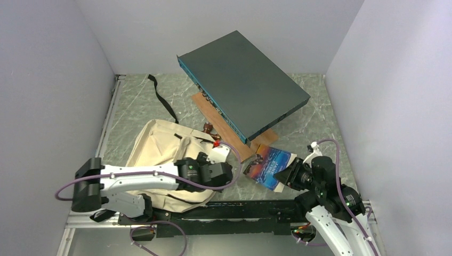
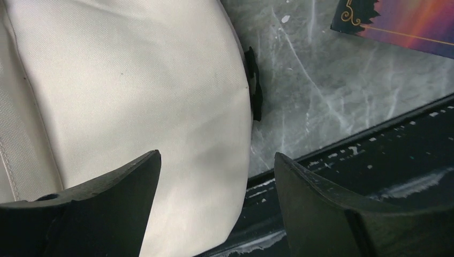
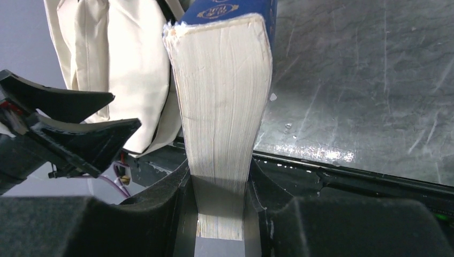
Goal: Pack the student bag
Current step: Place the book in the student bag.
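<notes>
The student bag [image 1: 160, 152] is a cream canvas backpack lying flat on the left of the table, with a black strap [image 1: 162, 101] trailing toward the back. My left gripper [image 1: 234, 172] hovers open over the bag's right edge. In the left wrist view its fingers [image 2: 217, 155] straddle the cream cloth [image 2: 134, 96] without touching it. My right gripper [image 1: 285, 173] is shut on a thick paperback book [image 1: 271, 165] with a blue cover, held just right of the bag. In the right wrist view the book's page edge [image 3: 225, 96] is clamped between the jaws [image 3: 220, 176].
A big dark grey flat box [image 1: 242, 85] leans tilted over a wooden board [image 1: 226, 128] behind the bag. Small copper-coloured items [image 1: 208, 128] lie by the board. A black rail [image 1: 240, 210] runs along the near table edge. Walls close in on both sides.
</notes>
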You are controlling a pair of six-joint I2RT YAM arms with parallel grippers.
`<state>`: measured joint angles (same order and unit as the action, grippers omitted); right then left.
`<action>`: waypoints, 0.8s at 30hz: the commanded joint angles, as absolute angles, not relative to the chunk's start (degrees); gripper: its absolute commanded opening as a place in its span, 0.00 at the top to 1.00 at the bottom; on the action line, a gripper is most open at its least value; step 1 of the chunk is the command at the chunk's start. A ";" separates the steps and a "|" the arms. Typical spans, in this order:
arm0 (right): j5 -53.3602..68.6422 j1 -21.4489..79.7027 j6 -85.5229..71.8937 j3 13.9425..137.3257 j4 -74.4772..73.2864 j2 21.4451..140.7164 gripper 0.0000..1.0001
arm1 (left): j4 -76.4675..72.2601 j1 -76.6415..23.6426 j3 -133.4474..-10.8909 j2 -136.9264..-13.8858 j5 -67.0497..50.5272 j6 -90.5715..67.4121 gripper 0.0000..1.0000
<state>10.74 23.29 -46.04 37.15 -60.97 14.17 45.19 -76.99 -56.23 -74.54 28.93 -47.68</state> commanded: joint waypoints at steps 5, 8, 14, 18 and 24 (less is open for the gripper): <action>15.73 23.37 -46.51 36.27 -51.36 11.93 1.00 | 43.79 -80.45 -56.50 -79.96 37.70 -50.48 0.13; 15.69 23.38 -46.24 36.50 -51.14 12.00 1.00 | 42.26 -81.37 -56.12 -82.96 36.99 -50.45 0.12; 16.28 23.38 -46.23 36.27 -50.46 12.57 1.00 | 49.68 -83.67 -59.95 -90.63 39.59 -56.00 0.17; 17.07 23.42 -46.21 36.02 -50.58 12.39 1.00 | 55.92 -83.92 -60.43 -90.94 43.72 -60.46 0.34; 23.36 23.42 -38.91 39.33 -54.84 16.24 1.00 | 56.27 -83.98 -58.88 -79.18 43.96 -59.31 0.74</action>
